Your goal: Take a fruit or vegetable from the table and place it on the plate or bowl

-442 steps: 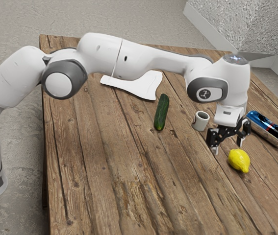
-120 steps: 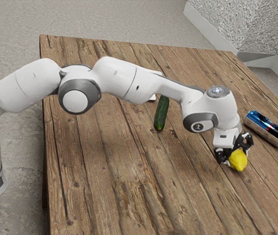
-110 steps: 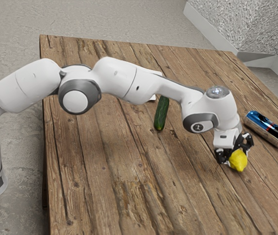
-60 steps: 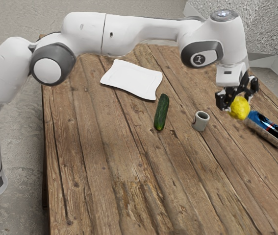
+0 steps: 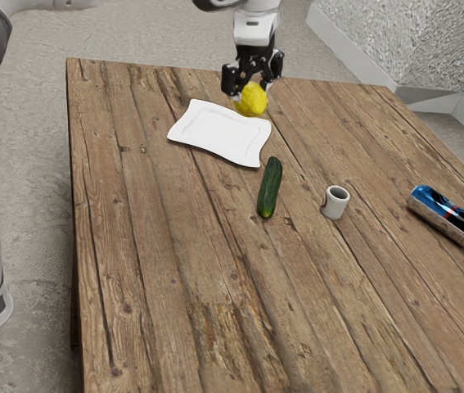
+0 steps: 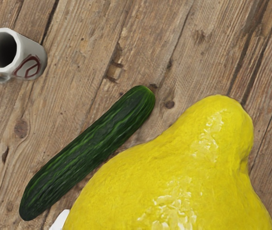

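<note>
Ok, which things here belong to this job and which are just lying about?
In the job: lemon, gripped in the fingers, up in the air; white plate, the target.
Lying about: cucumber, a spare candidate lying on the table; mug; can on its side.

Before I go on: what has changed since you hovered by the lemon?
The gripper came down, shut on the lemon, lifted it and carried it toward the exterior view's left, up to the plate's far edge. The cucumber, mug, can and plate stayed put.
</note>
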Available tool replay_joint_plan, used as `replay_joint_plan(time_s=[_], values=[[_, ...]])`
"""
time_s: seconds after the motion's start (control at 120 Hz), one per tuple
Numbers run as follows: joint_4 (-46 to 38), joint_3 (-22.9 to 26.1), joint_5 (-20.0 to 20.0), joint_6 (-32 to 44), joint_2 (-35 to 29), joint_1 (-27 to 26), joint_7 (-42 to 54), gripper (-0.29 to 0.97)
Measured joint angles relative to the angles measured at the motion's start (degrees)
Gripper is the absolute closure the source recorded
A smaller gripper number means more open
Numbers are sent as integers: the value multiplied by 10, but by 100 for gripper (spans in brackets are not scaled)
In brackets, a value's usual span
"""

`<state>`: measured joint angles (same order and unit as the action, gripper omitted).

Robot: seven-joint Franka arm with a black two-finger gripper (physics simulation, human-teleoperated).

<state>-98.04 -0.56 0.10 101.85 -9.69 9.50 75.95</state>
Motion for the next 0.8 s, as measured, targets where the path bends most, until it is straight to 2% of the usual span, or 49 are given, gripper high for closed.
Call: replay_joint_plan(time_s=[0.175,0.3,0.417,0.475,0.617,0.8], values=[[-24,-4,-8,33,19,60,21,55],[-23,-4,-11,61,58,105,33,55],[-20,-11,-19,91,97,123,41,55],[-20,4,-22,105,106,149,45,55],[-9,0,-25,131,134,168,52,54],[3,-3,-26,161,159,167,59,54]])
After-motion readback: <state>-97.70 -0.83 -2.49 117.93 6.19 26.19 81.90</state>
